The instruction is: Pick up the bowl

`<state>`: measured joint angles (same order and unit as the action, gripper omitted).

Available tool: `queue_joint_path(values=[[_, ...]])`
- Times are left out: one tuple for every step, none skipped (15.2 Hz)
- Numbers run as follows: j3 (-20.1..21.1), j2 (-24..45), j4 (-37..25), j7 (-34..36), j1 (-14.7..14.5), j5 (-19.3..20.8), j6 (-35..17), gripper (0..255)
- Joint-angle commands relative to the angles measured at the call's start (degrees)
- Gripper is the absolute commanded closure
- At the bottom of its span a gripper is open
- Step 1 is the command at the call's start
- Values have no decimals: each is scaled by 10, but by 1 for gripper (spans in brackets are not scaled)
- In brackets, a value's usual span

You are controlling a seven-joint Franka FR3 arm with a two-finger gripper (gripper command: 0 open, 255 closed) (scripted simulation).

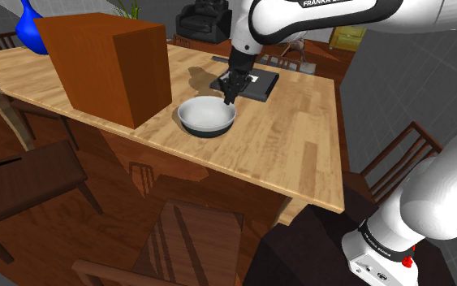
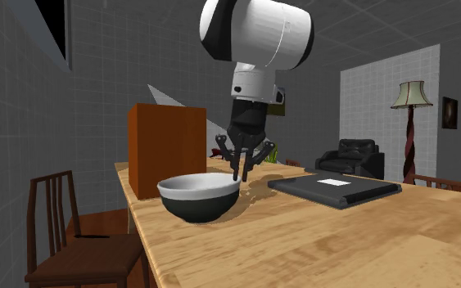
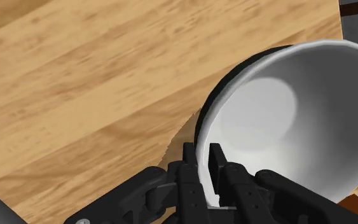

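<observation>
Near the front edge of the wooden table sits the bowl, white inside and dark outside, upright on the boards. Its far rim in the shoulder view runs between the fingers of the black gripper, which are drawn nearly together and pinch it. A brown box stands close by, and a flat black pad lies beyond the gripper.

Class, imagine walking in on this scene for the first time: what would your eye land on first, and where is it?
The bowl, white inside and dark outside, sits near the front edge of the wooden table, with the black tool clasping its rim. Next comes the big brown box standing beside the bowl, then the blue vase behind that box.
</observation>
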<state>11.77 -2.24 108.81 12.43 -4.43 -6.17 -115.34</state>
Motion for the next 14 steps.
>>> queue_joint_path(values=[[0,-1,-11,1,0,0,12,255],[0,-2,-18,2,0,1,20,255],[0,-2,-26,3,0,1,28,255],[0,-2,-33,3,0,1,35,255],[0,-2,-41,4,0,1,43,255],[0,-2,-48,5,0,2,50,255],[-1,-2,-56,5,1,2,58,255],[-1,-2,-64,6,1,2,66,255],[-1,-1,-72,7,1,3,74,255],[-1,-1,-81,8,1,3,81,255],[-1,0,-89,8,1,3,89,255],[-1,1,-98,9,1,4,97,255],[-1,2,-107,10,1,4,105,255],[-1,2,-108,10,1,4,106,255]])
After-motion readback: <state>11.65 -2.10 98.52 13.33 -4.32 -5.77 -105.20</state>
